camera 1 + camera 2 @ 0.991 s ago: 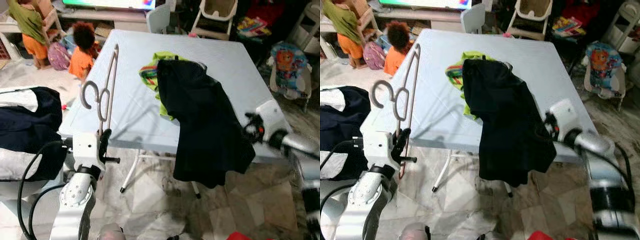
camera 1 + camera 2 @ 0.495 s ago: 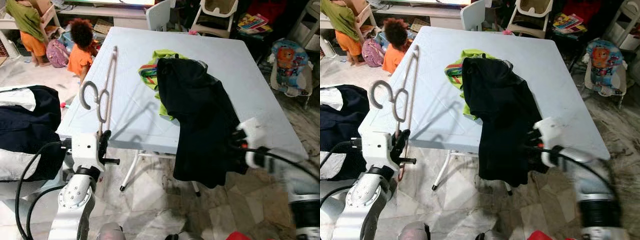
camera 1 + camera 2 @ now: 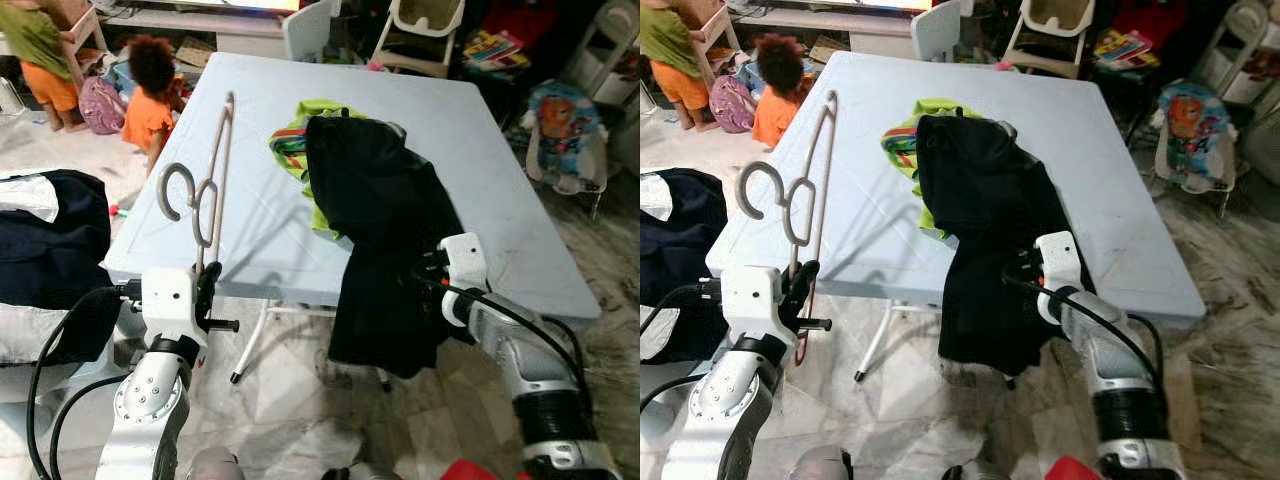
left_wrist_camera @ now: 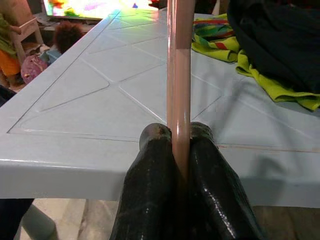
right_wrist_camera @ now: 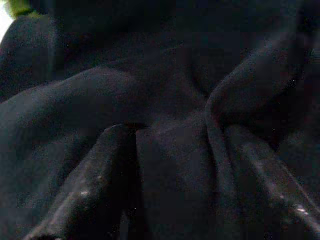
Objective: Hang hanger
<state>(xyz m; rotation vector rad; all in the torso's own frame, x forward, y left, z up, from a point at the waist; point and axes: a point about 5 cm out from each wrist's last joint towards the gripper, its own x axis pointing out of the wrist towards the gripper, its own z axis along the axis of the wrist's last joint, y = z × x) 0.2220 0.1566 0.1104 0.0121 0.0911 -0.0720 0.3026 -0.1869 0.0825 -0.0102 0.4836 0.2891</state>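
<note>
Beige hanger (image 3: 205,190) standing upright, left gripper (image 4: 175,150) clamping its rod; right gripper (image 5: 175,150) fingers spread, pressing into black garment (image 3: 385,230).

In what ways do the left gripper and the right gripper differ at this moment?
The left gripper has its jaws shut on the pale plastic hanger, held upright beside the light blue table; the right gripper has its jaws open, pressed into the black garment hanging over the table edge. Both sit at the table's near side.

no legible text, labels (nothing readable)
</note>
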